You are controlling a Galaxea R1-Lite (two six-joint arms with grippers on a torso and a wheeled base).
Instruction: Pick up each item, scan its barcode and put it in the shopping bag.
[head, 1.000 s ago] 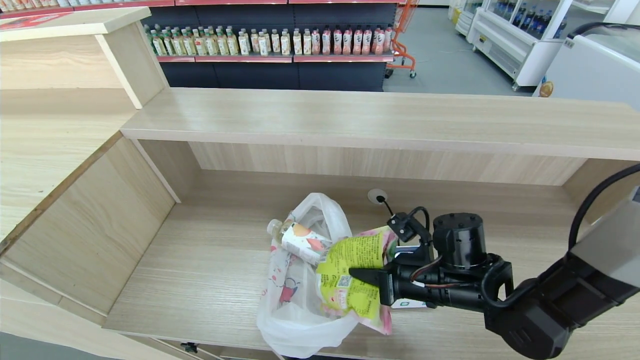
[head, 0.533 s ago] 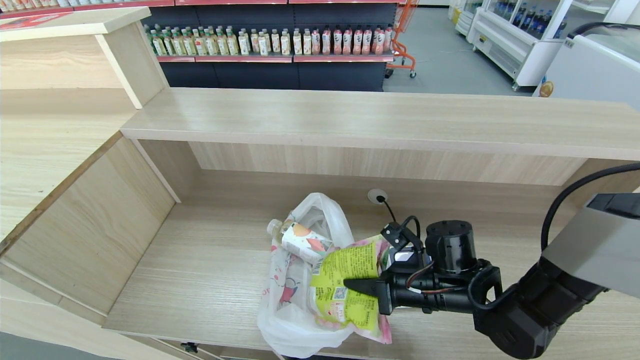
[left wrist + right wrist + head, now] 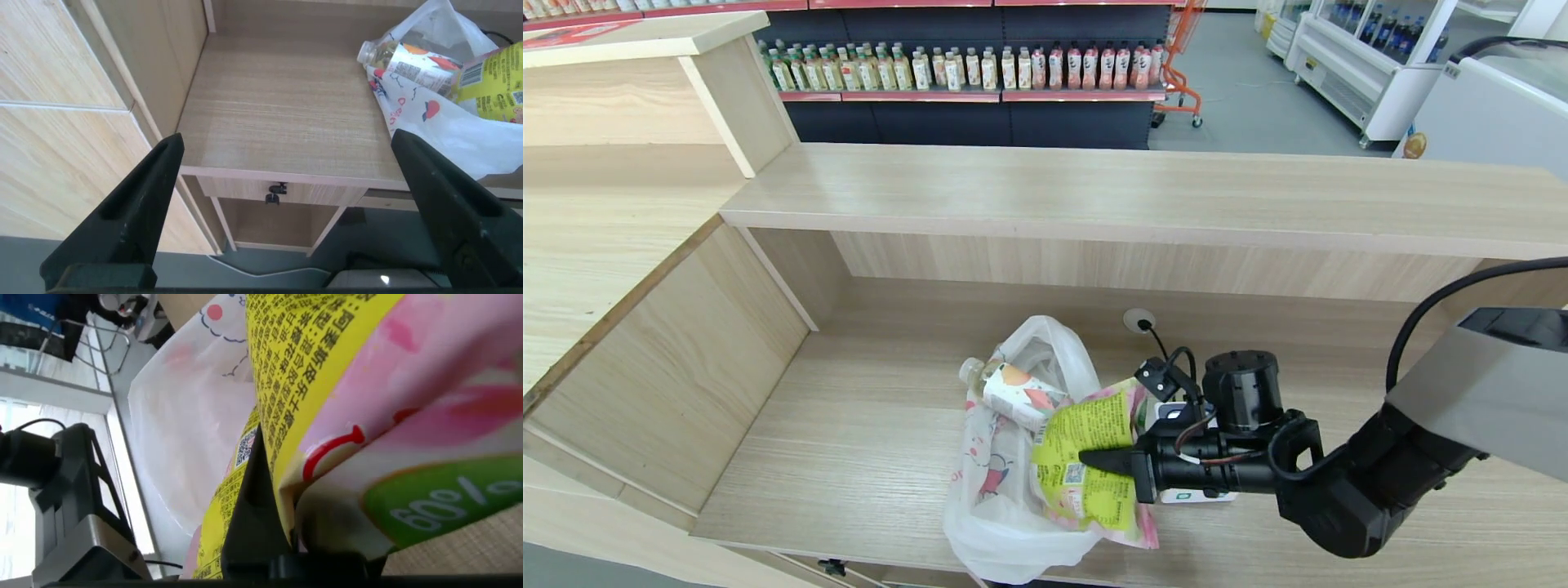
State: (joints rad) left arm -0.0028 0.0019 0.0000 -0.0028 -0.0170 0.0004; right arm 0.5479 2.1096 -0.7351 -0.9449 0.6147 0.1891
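Shifted toward the bag (image 3: 1001, 523) over the last second, your right pincer (image 3: 1094, 462) is clamped on the pouch (image 3: 1086, 425), which hangs off its tips half over the bag mouth just ahead, held flat likely so it slides in beside the bottle (image 3: 1013, 396).

Pale wooden counter (image 3: 849, 425) — a white bag (image 3: 988, 523) lies at its front edge, a white device (image 3: 1205, 495) just beside it.

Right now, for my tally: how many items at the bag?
2: a bottle poking from the bag; a yellow packet in the right gripper over it. More may be hidden.
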